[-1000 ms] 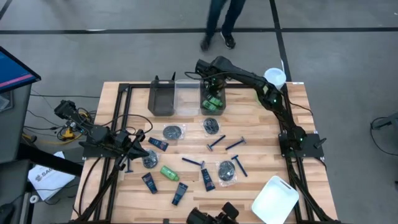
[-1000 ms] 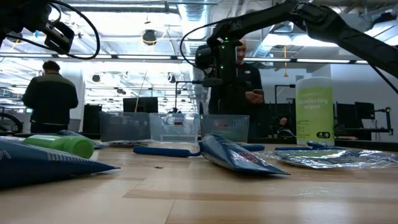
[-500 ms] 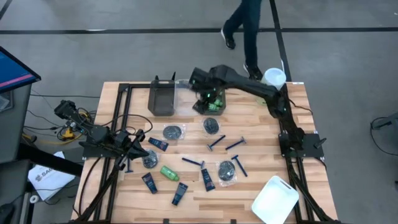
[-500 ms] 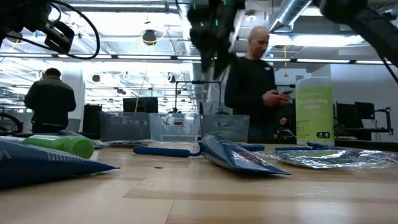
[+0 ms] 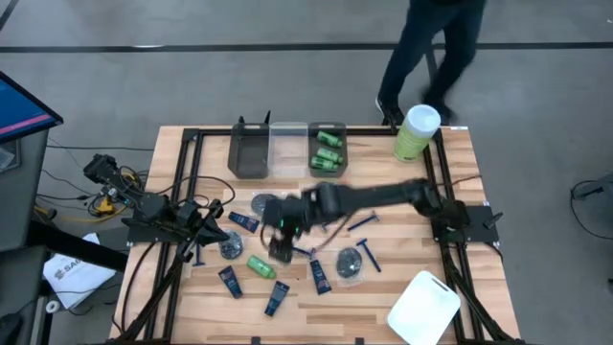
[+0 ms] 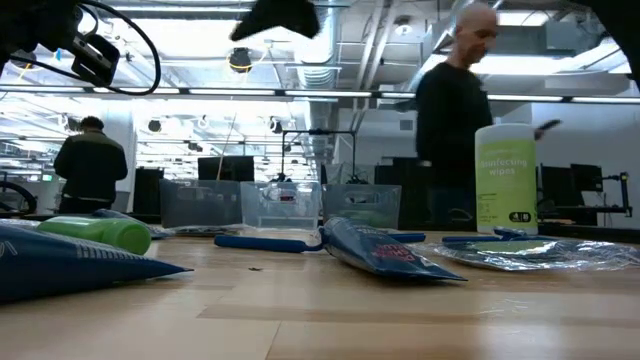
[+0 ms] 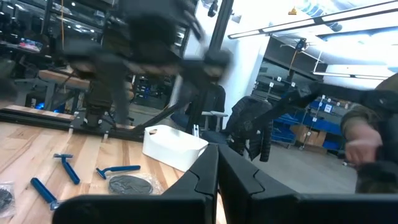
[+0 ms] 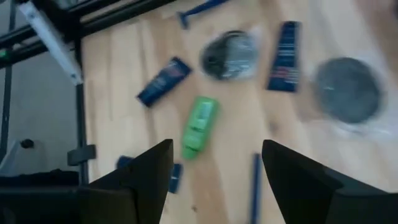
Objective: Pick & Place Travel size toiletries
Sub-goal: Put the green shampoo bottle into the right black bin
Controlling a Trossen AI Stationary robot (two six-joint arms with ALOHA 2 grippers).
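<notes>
Toiletries lie scattered over the near half of the wooden surface (image 5: pixel 383 182): a bright green mini bottle (image 5: pixel 261 265), dark navy squeeze tubes (image 5: pixel 229 281), thin blue razors (image 5: pixel 369 253) and round dark grey packets (image 5: pixel 350 264). More green mini bottles (image 5: pixel 329 150) lie inside the rightmost of three small bins at the far edge; the dark bin (image 5: pixel 249 153) to the left and the clear one (image 5: pixel 289 149) between them show nothing I can make out.

Stretched leftward across the middle of the surface, the right gripper (image 5: pixel 280 238) hangs blurred above the loose green bottle and the tubes. In its wrist view the fingers (image 8: pixel 149 174) stand wide apart with nothing between them, and the green bottle shows in the gap below.

At the left edge the left gripper (image 5: pixel 199 233) hangs raised with its fingers (image 7: pixel 239 177) pressed together, holding nothing.

A tall green canister with a white lid (image 5: pixel 415 131) stands at the far right corner, and a white tray (image 5: pixel 422 309) sits at the near right corner. A person (image 5: pixel 431 48) walks past the far side of the surface.
</notes>
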